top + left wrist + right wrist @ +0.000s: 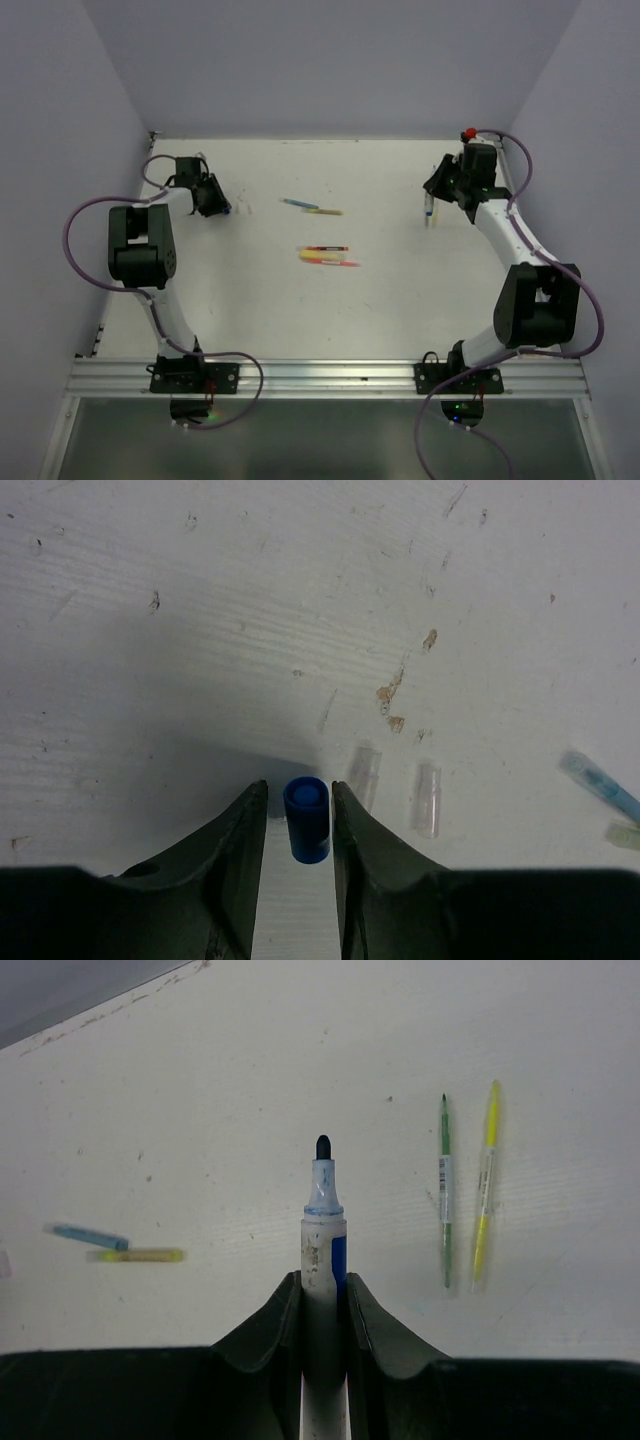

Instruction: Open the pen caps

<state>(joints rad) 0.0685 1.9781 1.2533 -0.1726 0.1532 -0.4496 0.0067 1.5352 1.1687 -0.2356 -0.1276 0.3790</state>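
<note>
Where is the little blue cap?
In the left wrist view, the blue cap sits between the left gripper's fingers, with two clear caps beside it.

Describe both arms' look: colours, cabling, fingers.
Left arm and right arm: white links, black joint housings, black bases. A purple cable loops along each. Left gripper and right gripper have dark, curved, tapering fingers. A small red part sits by the right wrist.
</note>
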